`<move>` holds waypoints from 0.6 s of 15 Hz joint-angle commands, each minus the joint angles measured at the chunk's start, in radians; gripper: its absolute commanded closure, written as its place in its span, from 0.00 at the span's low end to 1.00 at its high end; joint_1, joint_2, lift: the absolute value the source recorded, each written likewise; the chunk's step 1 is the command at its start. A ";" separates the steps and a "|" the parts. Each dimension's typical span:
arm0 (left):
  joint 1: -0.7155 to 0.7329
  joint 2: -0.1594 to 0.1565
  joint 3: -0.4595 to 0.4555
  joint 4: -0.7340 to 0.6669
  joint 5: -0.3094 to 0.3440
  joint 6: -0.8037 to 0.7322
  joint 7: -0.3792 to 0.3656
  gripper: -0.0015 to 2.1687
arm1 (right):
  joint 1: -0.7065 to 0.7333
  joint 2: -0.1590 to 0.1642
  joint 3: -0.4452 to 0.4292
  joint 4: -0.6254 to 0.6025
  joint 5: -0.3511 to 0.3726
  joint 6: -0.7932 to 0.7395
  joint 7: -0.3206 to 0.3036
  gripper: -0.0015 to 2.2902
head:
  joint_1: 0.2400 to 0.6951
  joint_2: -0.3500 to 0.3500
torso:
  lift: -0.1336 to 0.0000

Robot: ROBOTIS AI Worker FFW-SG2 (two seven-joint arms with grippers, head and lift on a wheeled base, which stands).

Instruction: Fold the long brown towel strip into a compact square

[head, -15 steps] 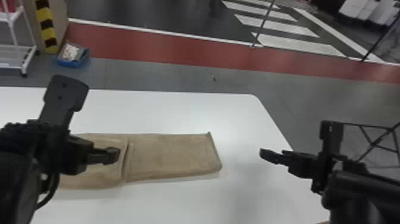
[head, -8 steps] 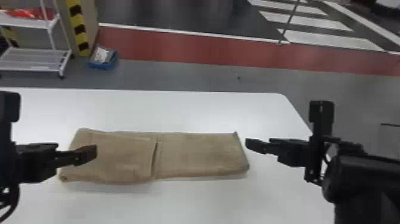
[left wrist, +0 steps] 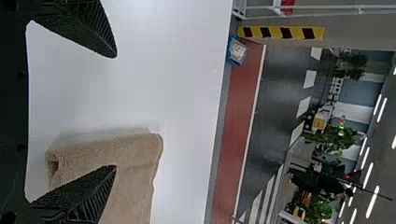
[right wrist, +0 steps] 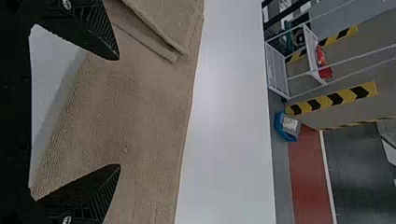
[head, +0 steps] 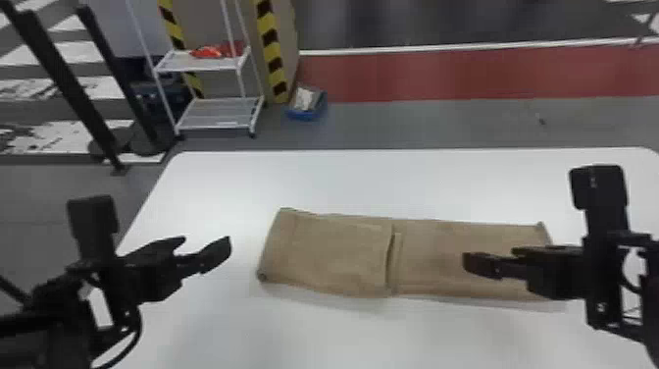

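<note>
Towel strip (head: 431, 240) lies flat on the white worktop (head: 343, 181), stretched crosswise in front of us, and we judge the folding to be partly done. Its left stretch carries a folded flap (head: 333, 255) whose edge ends near the middle, where a narrow ridge of cloth runs beside it. To the right of that ridge the cloth lies lower and fairly smooth, out to its far right end. The whole is an oblong, well wider than it is deep, so we do not have our compact square. What looks left is to bring the right stretch over onto the left one, then line up the edges and press the stack down. Our left tool (left wrist: 115, 111) is spread with nothing in it, near the left end of the cloth. Our right tool (right wrist: 118, 112) is spread and empty too, over the right stretch near its end; whether it touches the cloth we cannot tell. That places it well for taking up the right end next, we think. The main risk is dragging the flap out of line, since its edge lies loose along the ridge.
</note>
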 commanded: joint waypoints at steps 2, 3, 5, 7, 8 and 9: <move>0.029 0.000 0.040 0.043 0.045 -0.088 -0.008 0.02 | -0.010 0.002 0.047 0.012 -0.070 0.015 -0.026 0.03 | 1.00 0.82 | 0.07; 0.034 0.002 0.043 0.053 0.054 -0.103 -0.011 0.02 | -0.021 0.002 0.047 0.026 -0.099 0.015 -0.029 0.03 | 1.00 0.84 | 0.07; 0.040 0.006 0.049 0.079 0.063 -0.150 -0.022 0.02 | -0.045 0.002 0.045 0.075 -0.188 0.015 -0.069 0.03 | 1.00 0.87 | 0.07; 0.048 0.011 0.051 0.090 0.068 -0.165 -0.028 0.02 | -0.056 0.002 0.044 0.123 -0.249 -0.001 -0.086 0.03 | 1.00 0.91 | 0.07; 0.052 0.015 0.057 0.096 0.079 -0.177 -0.031 0.02 | -0.061 0.002 0.040 0.146 -0.272 -0.022 -0.093 0.03 | 1.00 0.92 | 0.07; 0.055 0.018 0.058 0.102 0.083 -0.189 -0.031 0.02 | -0.067 0.002 0.034 0.167 -0.294 -0.047 -0.093 0.03 | 1.00 0.93 | 0.07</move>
